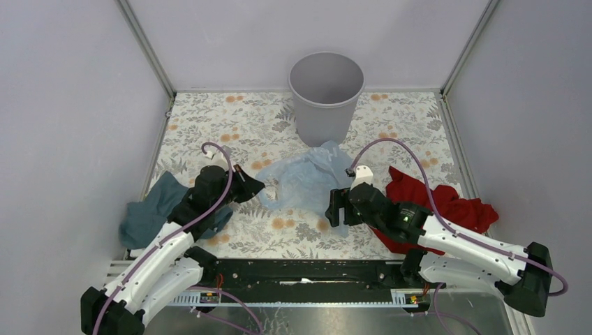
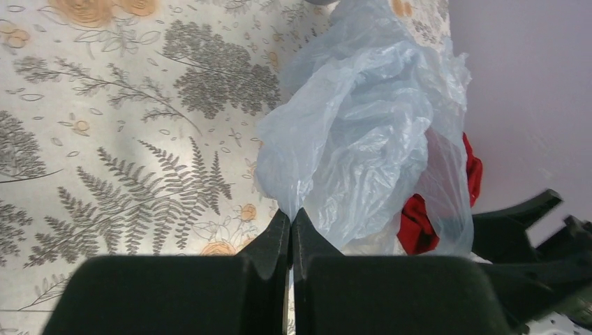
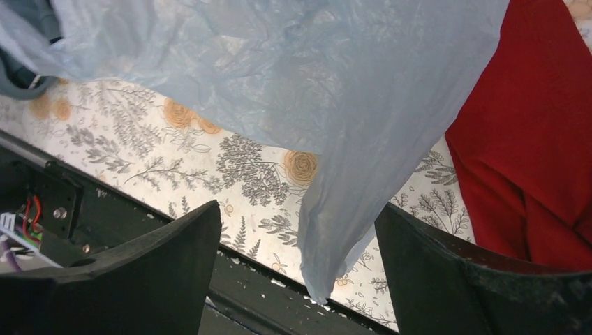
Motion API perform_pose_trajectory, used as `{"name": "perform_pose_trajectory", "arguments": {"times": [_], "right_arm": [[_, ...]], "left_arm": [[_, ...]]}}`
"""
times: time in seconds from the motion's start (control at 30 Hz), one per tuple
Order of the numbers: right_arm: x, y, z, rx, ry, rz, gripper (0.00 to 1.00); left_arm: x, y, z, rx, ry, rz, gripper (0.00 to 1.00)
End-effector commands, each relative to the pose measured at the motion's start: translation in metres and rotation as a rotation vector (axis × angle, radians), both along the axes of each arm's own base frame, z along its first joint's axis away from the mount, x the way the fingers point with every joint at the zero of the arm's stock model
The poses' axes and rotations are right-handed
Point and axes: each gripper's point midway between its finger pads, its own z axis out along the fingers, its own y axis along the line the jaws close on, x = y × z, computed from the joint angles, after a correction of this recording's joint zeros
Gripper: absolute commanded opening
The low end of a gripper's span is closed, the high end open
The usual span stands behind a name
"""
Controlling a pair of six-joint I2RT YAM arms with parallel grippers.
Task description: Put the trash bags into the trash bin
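0 binned: trash bag (image 1: 304, 183) lies 6 o'clock of trash bin (image 1: 324, 115). Left pincer (image 2: 291, 213) pinches it; right pincer (image 3: 299, 208) gapes wide.

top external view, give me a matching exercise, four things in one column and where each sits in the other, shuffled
Things:
1. trash bin
2. trash bag
3. red cloth
4. teal cloth

Places:
a. crumpled at the left edge
b. upright at the far middle
c. heaped on the right side
d. spread in the centre, just in front of the bin

Pairs: 1-b, 2-d, 3-c, 4-a
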Motion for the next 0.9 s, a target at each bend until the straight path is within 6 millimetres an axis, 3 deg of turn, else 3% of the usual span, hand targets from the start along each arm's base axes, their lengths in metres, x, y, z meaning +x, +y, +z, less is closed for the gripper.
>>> {"name": "perform_pose_trajectory", "arguments": {"times": [0.0,0.07,0.1,0.2,0.27,0.43,0.5,0.57,0.63,0.77,0.87], "right_arm": [[0.014,-0.002,-0.013,-0.001,-0.006,-0.129,0.86],[0.016,-0.012,-0.021,-0.046,-0.001,-0.172,0.83],[0.017,-0.016,-0.023,-0.063,-0.008,-0.185,0.77],[0.024,-0.028,-0.015,-0.092,-0.075,-0.201,0.43],[0.032,-0.029,-0.004,-0.097,-0.148,-0.181,0.29],[0.048,-0.033,0.015,-0.125,-0.265,-0.188,0.13],[0.05,-0.028,0.016,-0.119,-0.268,-0.18,0.03],[0.052,-0.024,0.012,-0.111,-0.277,-0.171,0.0],[0.052,-0.022,0.008,-0.126,-0.277,-0.151,0.0],[0.048,-0.02,0.0,-0.158,-0.257,-0.107,0.0],[0.042,-0.012,-0.001,-0.121,-0.235,-0.061,0.0]], "left_arm": [[-0.004,-0.02,0.028,-0.101,-0.065,-0.093,0.0],[-0.008,-0.031,0.032,-0.141,-0.066,-0.155,0.0],[-0.01,-0.034,0.032,-0.147,-0.062,-0.176,0.0],[-0.014,-0.04,0.021,-0.138,-0.028,-0.219,0.0],[-0.017,-0.042,0.006,-0.127,0.009,-0.23,0.0],[-0.023,-0.033,-0.045,-0.061,0.121,-0.18,0.0],[-0.024,-0.029,-0.059,-0.04,0.152,-0.158,0.0],[-0.024,-0.026,-0.07,-0.022,0.187,-0.138,0.03],[-0.024,-0.021,-0.081,0.006,0.22,-0.111,0.21],[-0.019,-0.01,-0.096,0.08,0.247,-0.061,0.67],[-0.01,-0.001,-0.098,0.152,0.238,-0.032,0.87]]}}
